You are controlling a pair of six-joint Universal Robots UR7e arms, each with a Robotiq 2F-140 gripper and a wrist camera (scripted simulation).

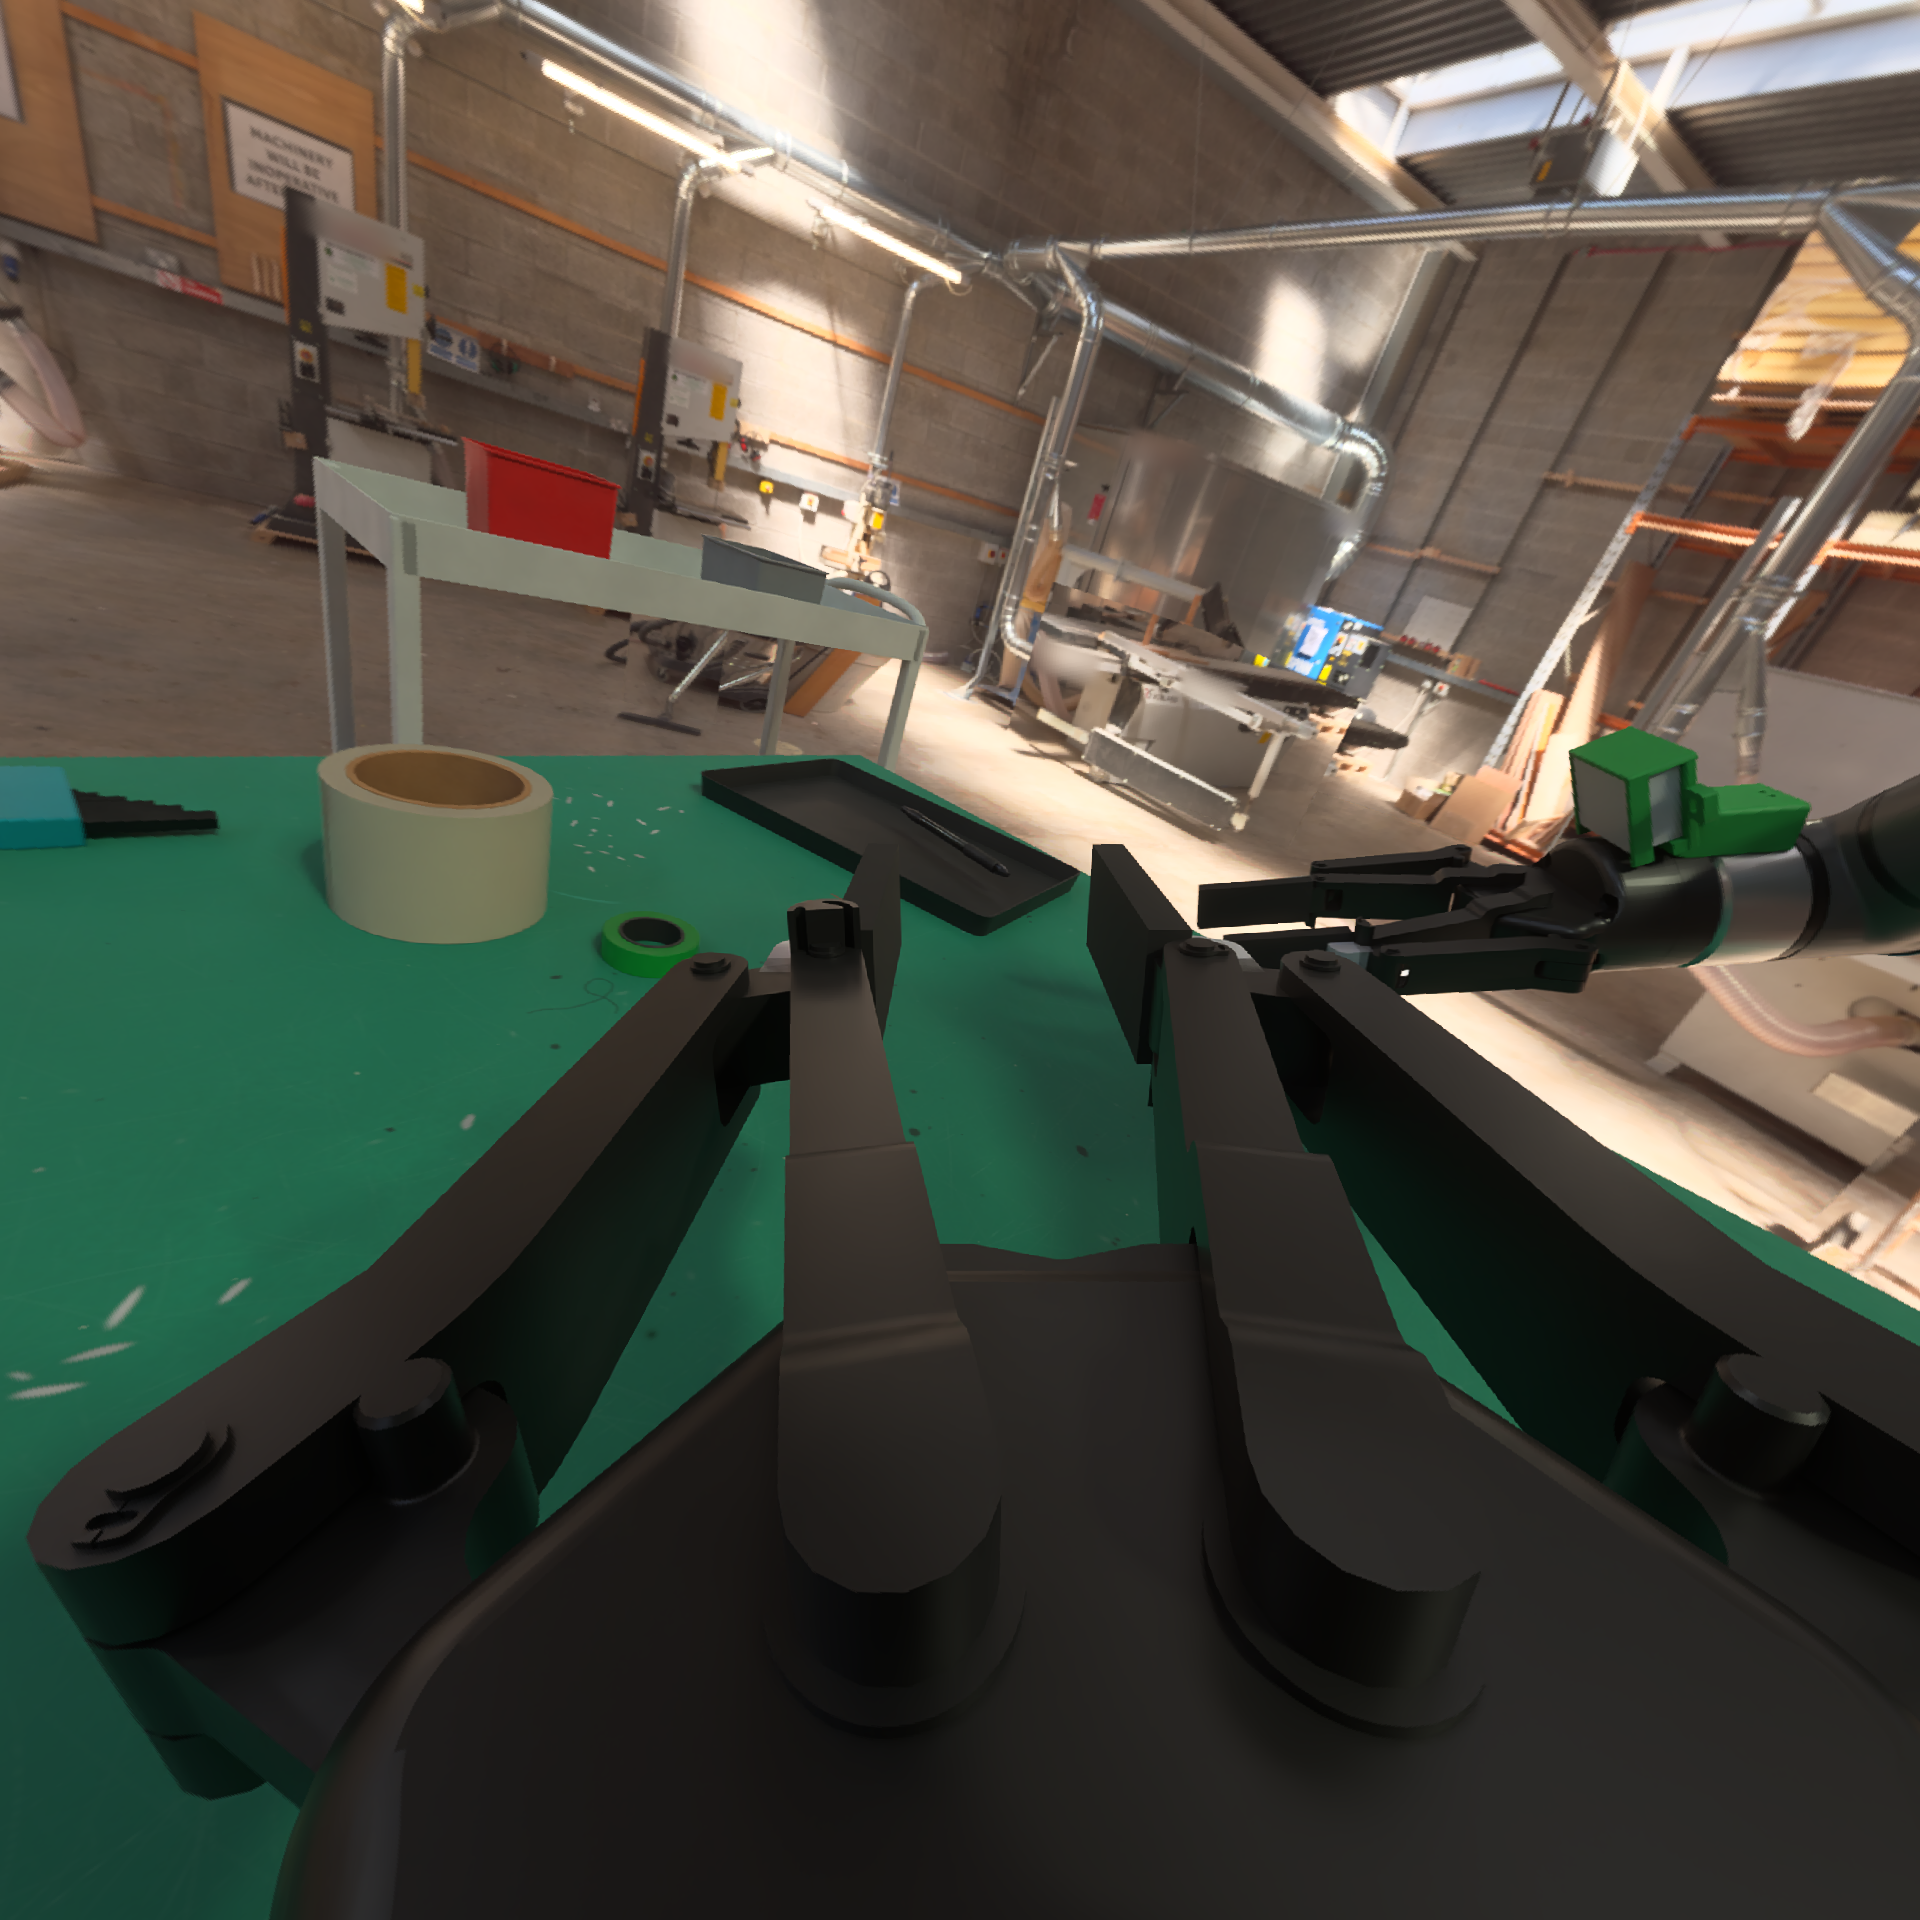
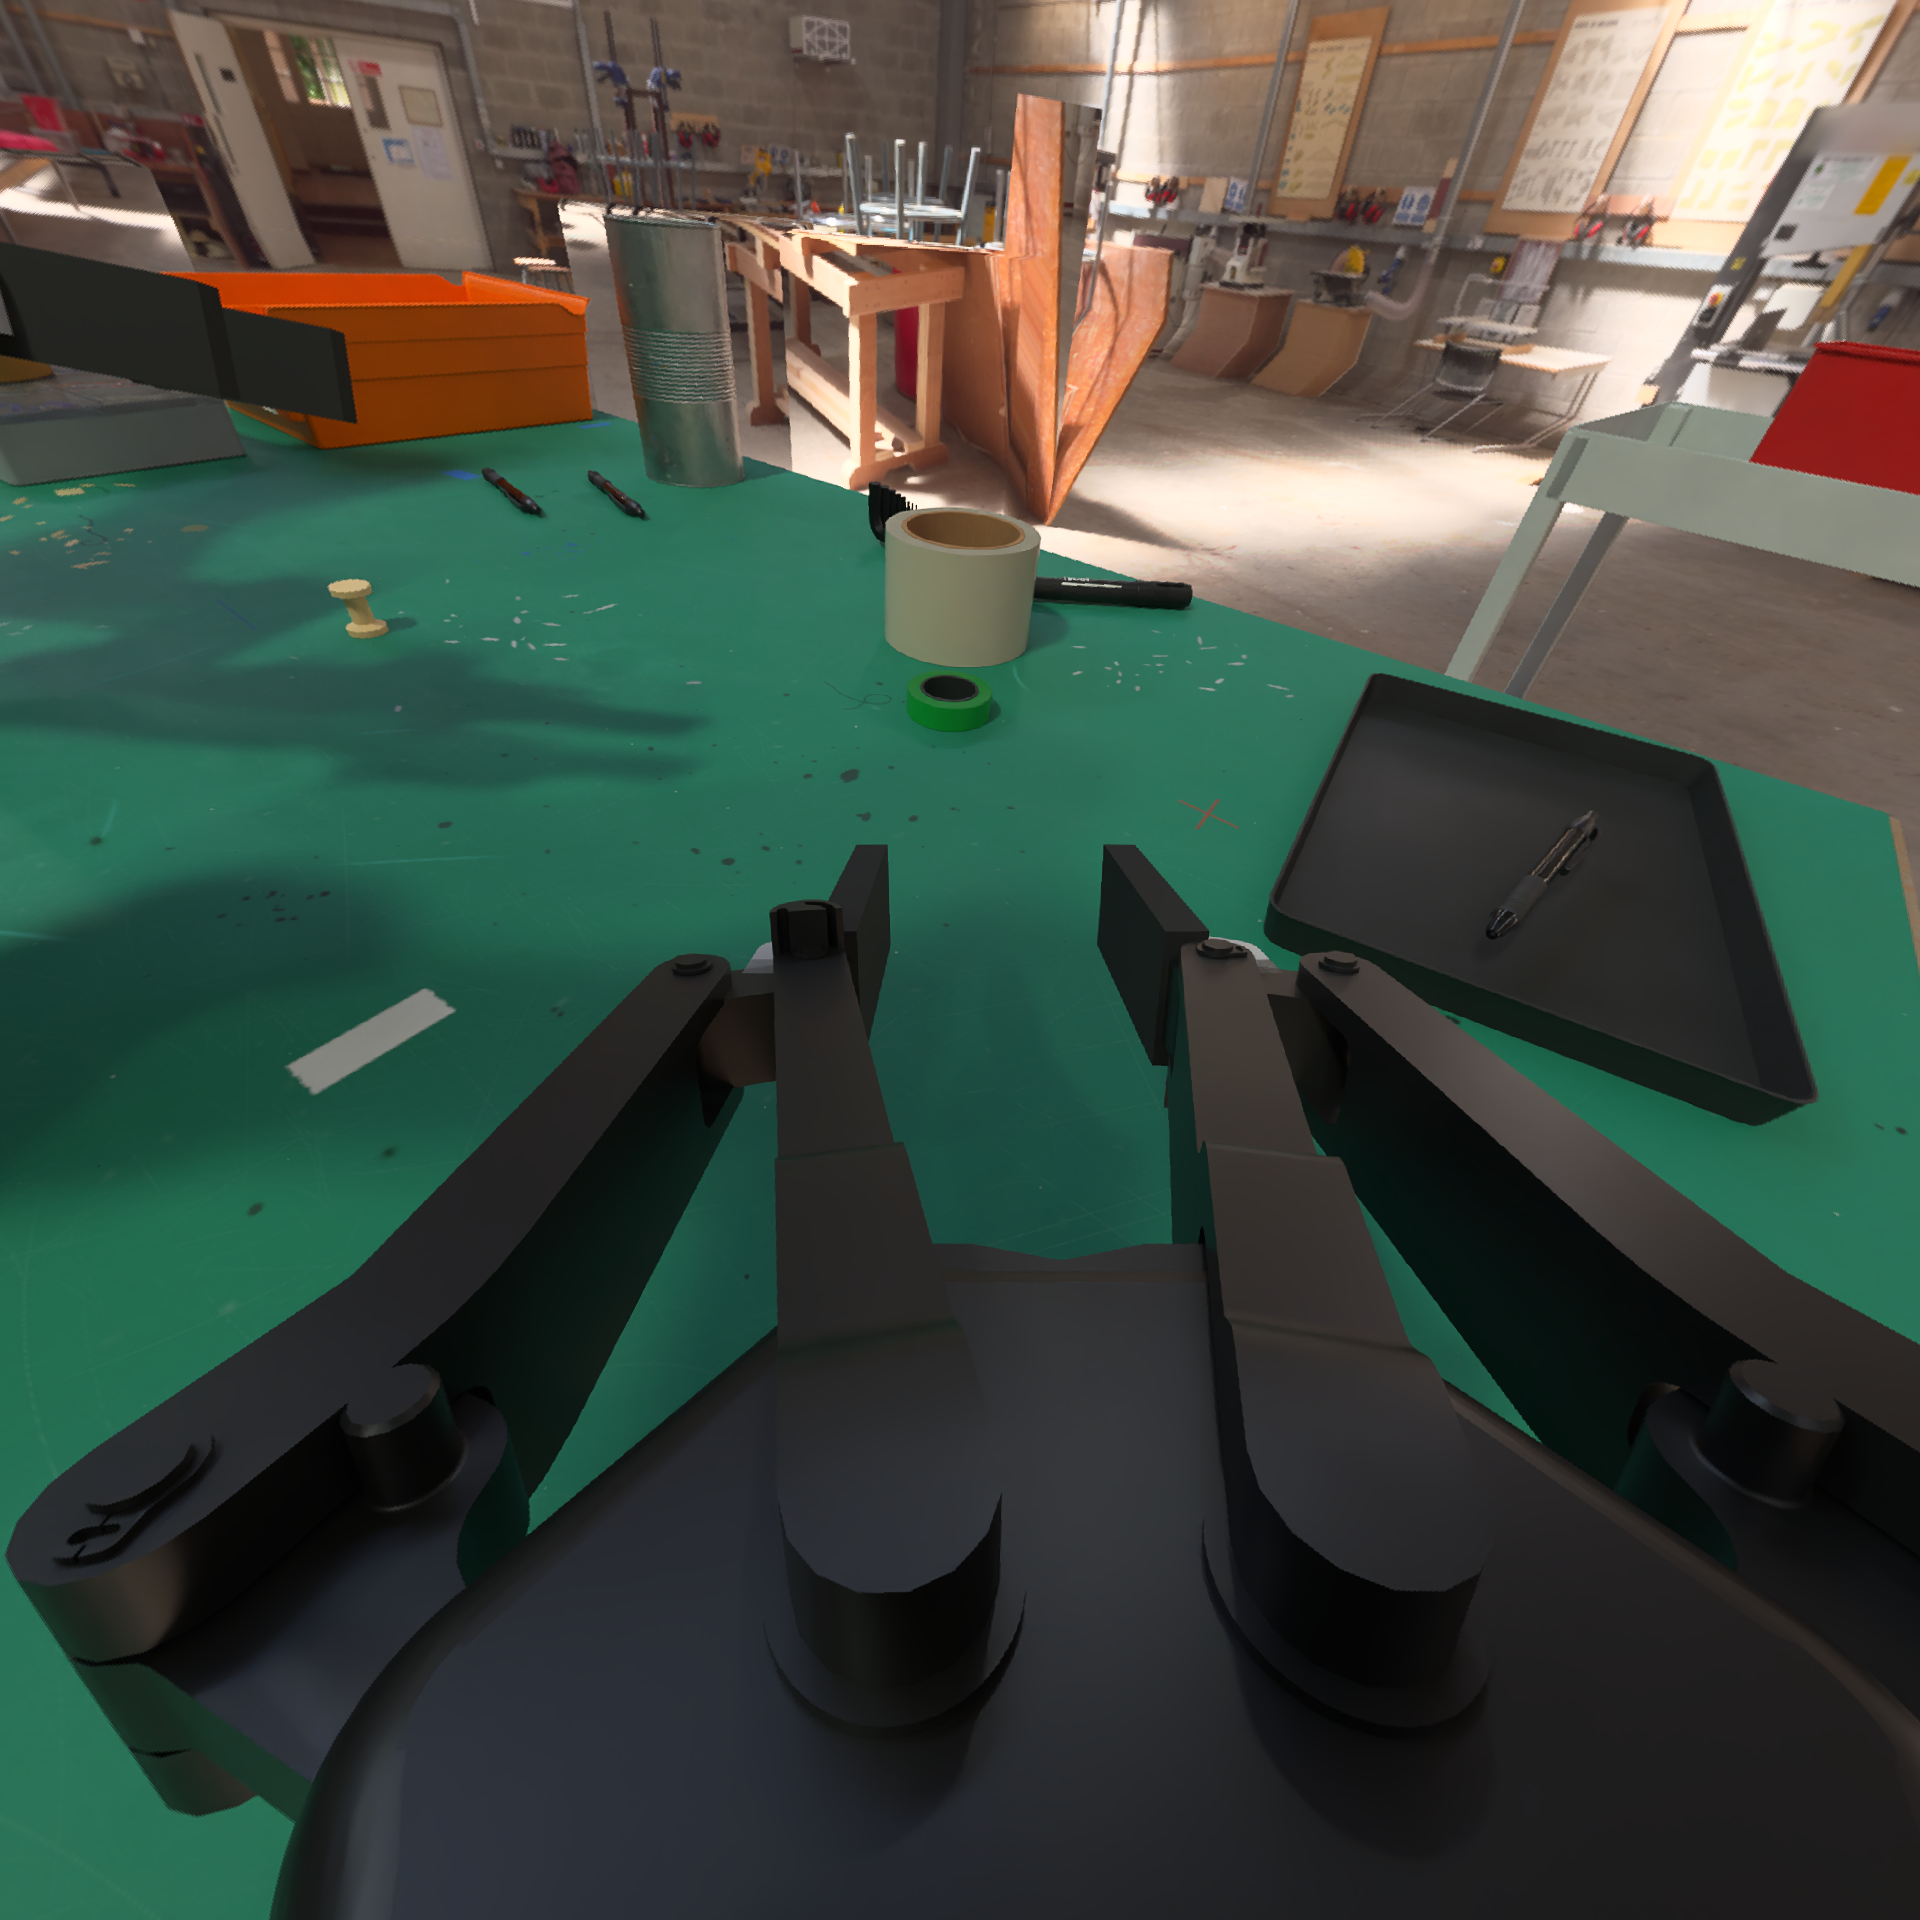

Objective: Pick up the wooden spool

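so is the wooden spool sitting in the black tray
No, the wooden spool stands on the green table, far from the black tray, which holds only a pen.

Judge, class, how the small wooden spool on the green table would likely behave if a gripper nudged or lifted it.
The wooden spool stands upright on one flange, slightly tilted in the picture, so a sideways nudge would probably tip it. Once on its side, its round flanges would likely let it roll. It looks small, stiff and probably light; the narrow waist should suit the fingers.
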